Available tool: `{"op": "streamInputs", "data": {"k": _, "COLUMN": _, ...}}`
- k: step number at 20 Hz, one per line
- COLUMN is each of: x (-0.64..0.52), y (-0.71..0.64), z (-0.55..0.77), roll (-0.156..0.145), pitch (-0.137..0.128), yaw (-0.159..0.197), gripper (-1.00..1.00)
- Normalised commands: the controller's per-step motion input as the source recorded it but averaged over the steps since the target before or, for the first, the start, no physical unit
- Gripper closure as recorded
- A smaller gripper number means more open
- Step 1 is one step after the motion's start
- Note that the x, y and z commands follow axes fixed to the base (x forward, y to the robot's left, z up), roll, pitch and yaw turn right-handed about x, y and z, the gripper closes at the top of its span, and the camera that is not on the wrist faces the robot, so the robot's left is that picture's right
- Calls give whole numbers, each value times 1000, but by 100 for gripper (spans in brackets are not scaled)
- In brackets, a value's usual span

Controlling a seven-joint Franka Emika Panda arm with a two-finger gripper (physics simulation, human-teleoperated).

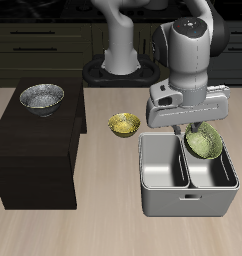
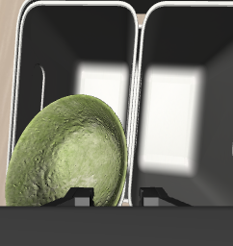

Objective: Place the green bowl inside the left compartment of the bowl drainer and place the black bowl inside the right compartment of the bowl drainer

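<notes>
We have the gripper (image 1: 198,128) opening around the green bowl's rim to let it go, with the bowl tilted on edge with its glossy inside turned out to the side. The fingers stand apart on either side of the bowl's edge in the wrist view, so we judge it to be on its way out of the grip.

What matters for the coming move is how the bowl sits against the bowl drainer (image 1: 188,200). The bowl is above the drainer, over the well farther from the wooden cabinet (image 1: 33,150), with its lower edge just above that well's rim. From the wrist view the green bowl (image 2: 70,159) lies wholly to one side of the drainer's dividing wall (image 2: 138,86), and the open floor of the well shows beyond it. In our judgement a straight descent would carry it into that well without touching the wall.

The black bowl (image 1: 41,97) rests on top of the cabinet, well apart from the drainer and untouched. A small yellow bowl (image 1: 123,124) sits just behind the drainer's back corner
</notes>
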Motion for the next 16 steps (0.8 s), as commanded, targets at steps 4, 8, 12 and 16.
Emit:
{"op": "streamInputs", "data": {"k": 4, "x": -35, "y": -41, "z": -78, "roll": 8, "pitch": 2, "yaw": 9, "gripper": -100}}
{"op": "streamInputs", "data": {"k": 8, "x": -48, "y": -4, "z": -36, "roll": 9, "pitch": 0, "yaw": 11, "gripper": -100}}
{"op": "streamInputs", "data": {"k": 12, "x": -174, "y": 101, "z": 225, "roll": 24, "pitch": -64, "yaw": 6, "gripper": -100}}
{"op": "streamInputs", "data": {"k": 16, "x": -286, "y": 138, "z": 587, "roll": 34, "pitch": -107, "yaw": -27, "gripper": -100}}
